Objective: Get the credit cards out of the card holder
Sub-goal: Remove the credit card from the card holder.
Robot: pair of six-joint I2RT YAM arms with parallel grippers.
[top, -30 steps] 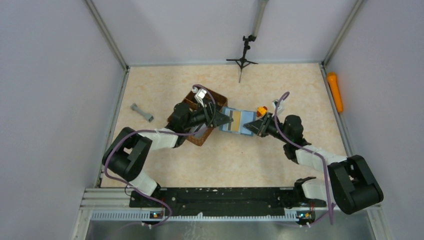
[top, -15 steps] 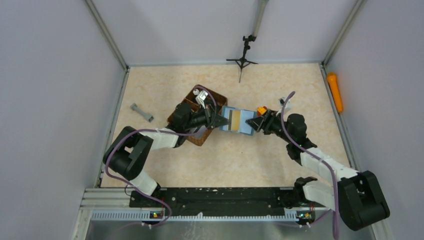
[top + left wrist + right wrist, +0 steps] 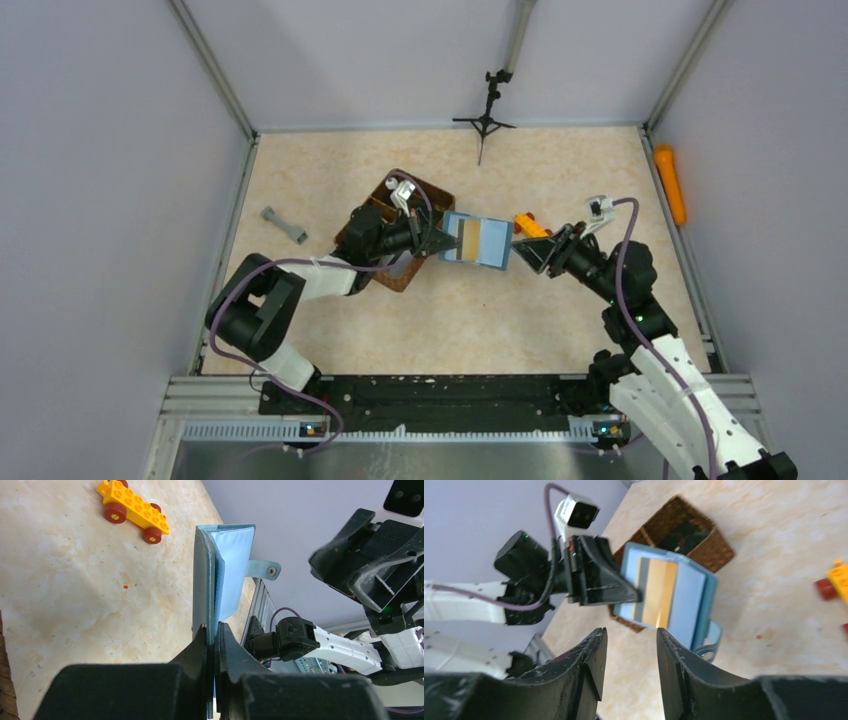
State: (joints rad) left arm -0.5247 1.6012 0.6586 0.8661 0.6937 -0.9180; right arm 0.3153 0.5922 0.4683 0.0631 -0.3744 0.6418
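Left gripper [image 3: 215, 630] clamps the card holder [image 3: 696, 592] by one edge, facing its gold card [image 3: 659, 592] at the empty, part-open right gripper [image 3: 630, 632], probably for pulling.

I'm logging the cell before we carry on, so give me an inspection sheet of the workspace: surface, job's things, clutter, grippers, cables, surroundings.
Surface: beige marbled table top; no spills seen.
Job's things: teal card holder open, with a gold and grey card in its pocket.
Clutter: brown woven basket; yellow toy car; grey dumbbell-shaped piece; orange object by the right wall.
Grippers: left gripper shut on the card holder's edge; right gripper open, off the card holder, holding nothing.
Cables: purple cables looped along both arms.
Surroundings: grey walls; small black tripod at the far wall.
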